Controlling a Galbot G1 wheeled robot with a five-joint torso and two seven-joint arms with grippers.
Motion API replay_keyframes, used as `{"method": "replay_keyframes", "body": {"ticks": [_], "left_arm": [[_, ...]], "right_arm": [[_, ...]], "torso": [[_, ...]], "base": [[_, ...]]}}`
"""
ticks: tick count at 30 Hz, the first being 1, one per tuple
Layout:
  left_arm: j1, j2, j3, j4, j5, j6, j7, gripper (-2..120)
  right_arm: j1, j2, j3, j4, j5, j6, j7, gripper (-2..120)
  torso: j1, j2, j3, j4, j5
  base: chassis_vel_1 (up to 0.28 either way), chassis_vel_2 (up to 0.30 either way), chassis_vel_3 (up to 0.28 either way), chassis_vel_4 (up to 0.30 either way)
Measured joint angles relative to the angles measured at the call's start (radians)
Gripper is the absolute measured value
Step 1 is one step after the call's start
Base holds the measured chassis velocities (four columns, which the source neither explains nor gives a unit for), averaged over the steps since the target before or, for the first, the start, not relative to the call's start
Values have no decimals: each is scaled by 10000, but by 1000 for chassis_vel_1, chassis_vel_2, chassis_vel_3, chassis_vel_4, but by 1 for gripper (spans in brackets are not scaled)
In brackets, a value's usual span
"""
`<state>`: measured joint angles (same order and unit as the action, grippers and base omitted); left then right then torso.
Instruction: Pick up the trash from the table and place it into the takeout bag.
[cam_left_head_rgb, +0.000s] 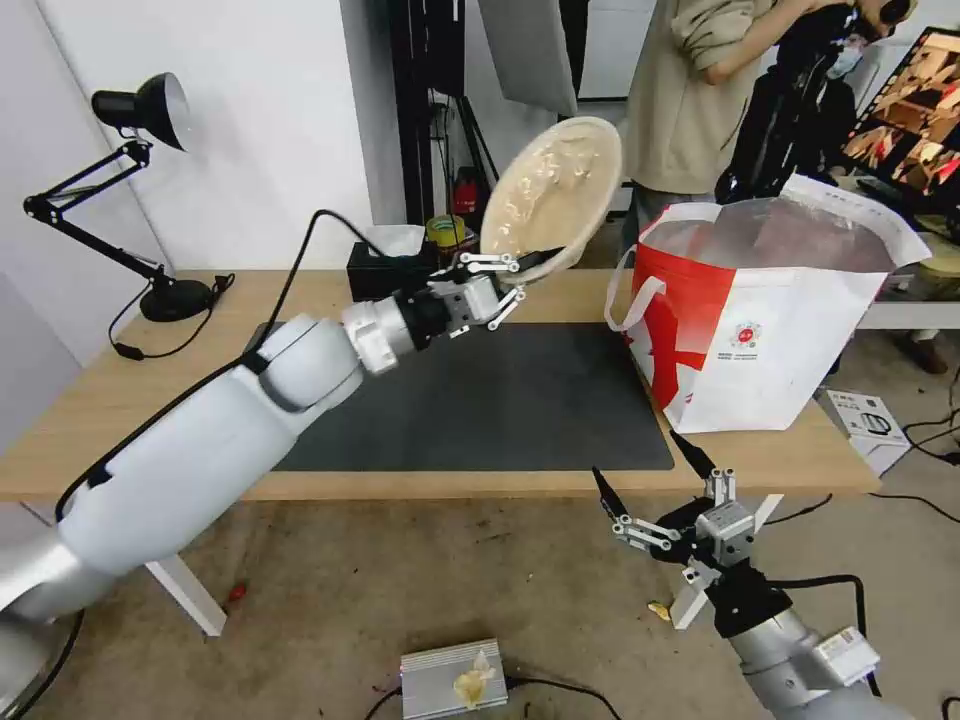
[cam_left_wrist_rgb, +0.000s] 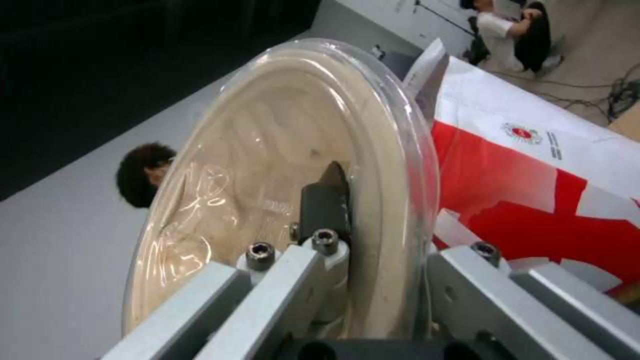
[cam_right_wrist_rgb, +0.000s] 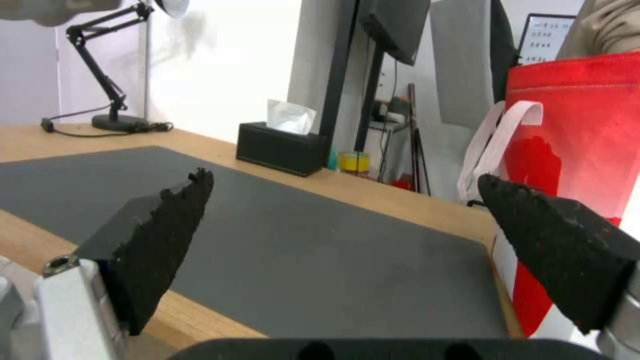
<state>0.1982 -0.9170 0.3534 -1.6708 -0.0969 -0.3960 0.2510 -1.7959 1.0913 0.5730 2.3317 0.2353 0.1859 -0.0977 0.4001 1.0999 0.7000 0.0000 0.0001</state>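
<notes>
So this looks like the carry step: the left end effector (cam_left_head_rgb: 535, 268) is clamped on the rim of the tan oval bowl (cam_left_head_rgb: 552, 195) and has it lifted off the worktop (cam_left_head_rgb: 100, 400), up in the upper middle of the head view, tipped nearly on edge with its open side facing the camera. In the left wrist view you can see one black finger (cam_left_wrist_rgb: 327, 200) pressed against the inside wall while the other side sits outside the rim, so it's a pinch grip on the edge. The bowl has a clear plastic lid or film over it, some pale residue inside, and looks light and a bit flimsy. The takeout bag (cam_left_head_rgb: 770, 330) stands open at the right of the frame on the worktop edge, silver lining showing, near the bowl but not touching. My guess is the next move needs the bowl brought across over that opening and lowered before letting go, otherwise it could catch the bag's rim. The right end effector (cam_left_head_rgb: 650, 480) hangs low in the lower right, below the worktop edge, jaws spread wide and empty.
</notes>
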Motion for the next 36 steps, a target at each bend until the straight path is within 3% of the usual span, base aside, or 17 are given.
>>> {"method": "replay_keyframes", "body": {"ticks": [11,15,36], "left_arm": [[-1087,-723,849,890,183,-149,25,1],[-1684,-1353,1065,1521,569,-330,94,1],[-2410,-3123,1084,3517,2561,-948,197,1]], "right_arm": [[0,0,0,0,0,0,0,100],[-1,0,0,0,0,0,0,100],[-1,0,0,0,0,0,0,100]], "torso": [[0,0,0,1,0],[0,1,0,-1,0],[-1,1,0,-1,0]], "base": [[0,0,0,0],[0,0,0,0],[0,0,0,0]]}}
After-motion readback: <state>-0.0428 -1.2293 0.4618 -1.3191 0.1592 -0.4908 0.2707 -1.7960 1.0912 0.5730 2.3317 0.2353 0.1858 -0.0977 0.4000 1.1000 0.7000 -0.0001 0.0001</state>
